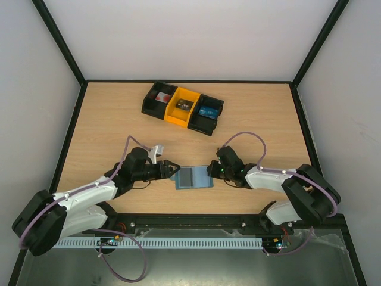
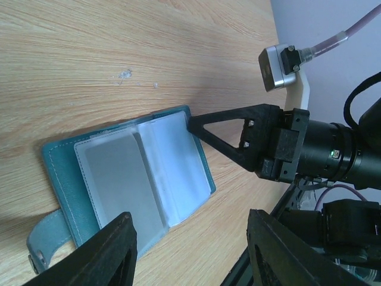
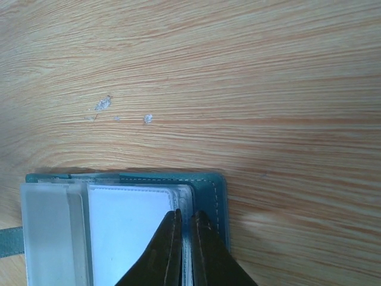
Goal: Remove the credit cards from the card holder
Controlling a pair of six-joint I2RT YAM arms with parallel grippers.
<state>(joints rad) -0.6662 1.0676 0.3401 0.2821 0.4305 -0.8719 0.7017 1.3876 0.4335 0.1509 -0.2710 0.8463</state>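
- The holder (image 1: 193, 177) lies open and flat on the table (image 1: 107, 119), close to the near edge and about midway along it, between the two tools.
- Its inner side faces up: a teal-blue cover with pale stitching, and clear plastic sleeves (image 2: 143, 173) fanned over it. The sleeve on the right has a white face (image 3: 128, 232); the one beside it looks grey and frosted.
- A small tab (image 2: 44, 250) sticks out from the holder's left end.
- The right tool (image 3: 185, 229) has its fingers brought almost together at the right edge of the sleeves, with only a thin pale layer of the holder between them. I cannot tell whether a card is inside that layer.
- From the left wrist view, the right tool's black tips meet the holder's edge at a corner of the sleeves.
- The left tool (image 2: 190, 229) stands about half open at the holder's left end, and nothing is gripped between its fingers. One finger (image 2: 116, 250) overlaps the holder's edge near the tab; I cannot tell whether it touches. The other finger is over bare wood.
- A tray (image 1: 183, 107) sits well apart, towards the far edge, with a yellow bin between two black ones. There is a small item in each: reddish on the left, dark in the middle, bright blue on the right.
- A few pale scuffs (image 3: 104, 104) mark the wood just beyond the holder.
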